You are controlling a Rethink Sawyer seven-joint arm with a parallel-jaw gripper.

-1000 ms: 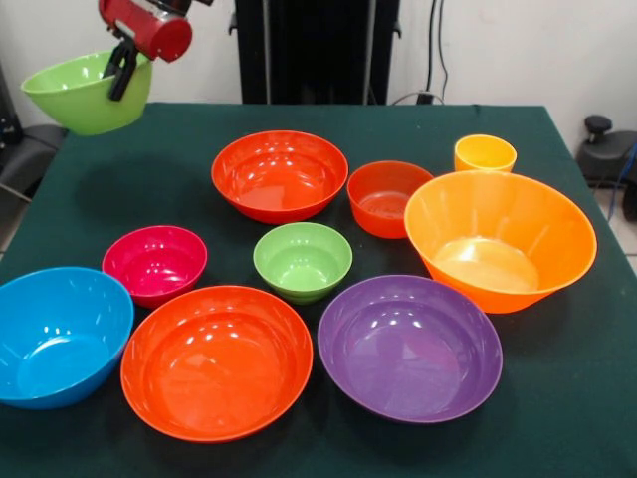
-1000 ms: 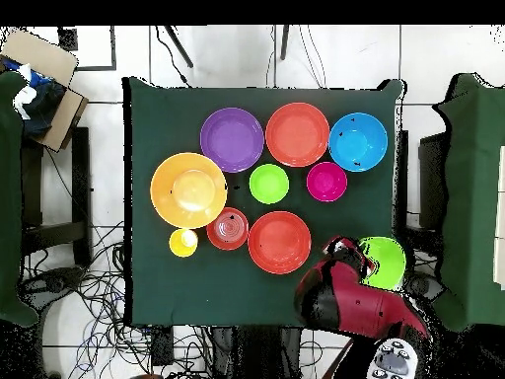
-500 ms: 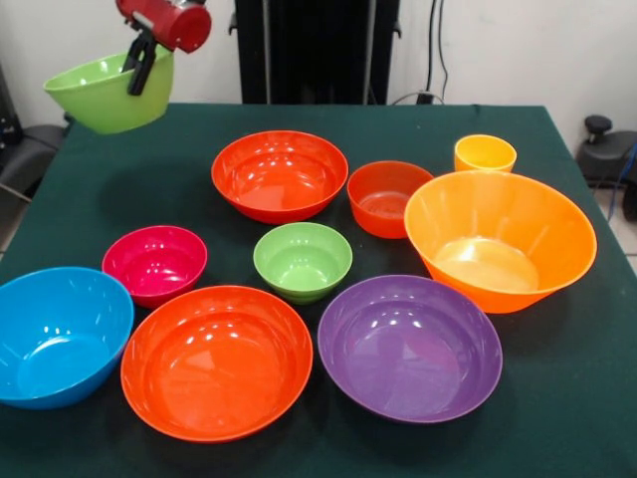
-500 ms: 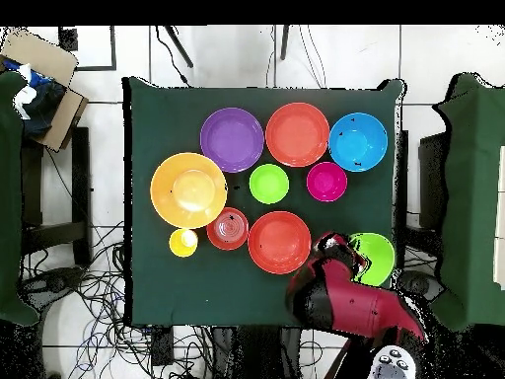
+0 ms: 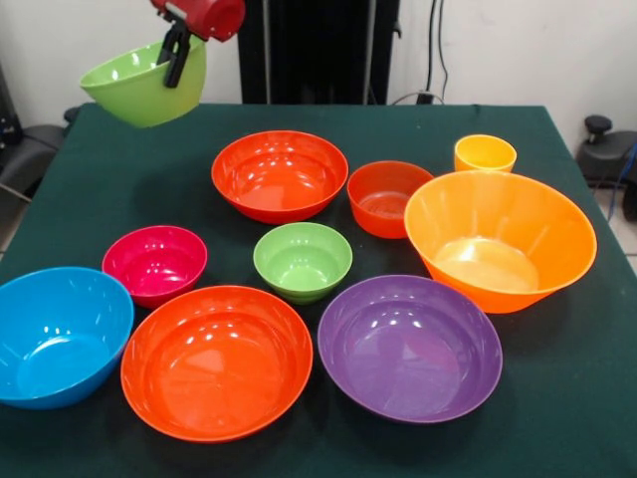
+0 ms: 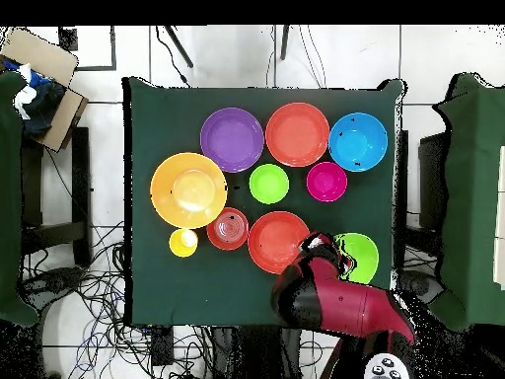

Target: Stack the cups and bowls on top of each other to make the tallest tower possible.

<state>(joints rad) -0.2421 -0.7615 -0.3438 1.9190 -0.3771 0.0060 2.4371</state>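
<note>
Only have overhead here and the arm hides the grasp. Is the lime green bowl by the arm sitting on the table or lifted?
Observer: Lifted. In the front view the larger lime green bowl hangs in the air, off the table, and it is tilted.
Operator: Grip on it?
Observer: The claw is shut on its rim, at the bowl's higher side.
Operator: Anything nested yet?
Observer: No. Seen from the side, each bowl on the table sits alone. The red-orange bowl nearest the held one is empty.
</note>
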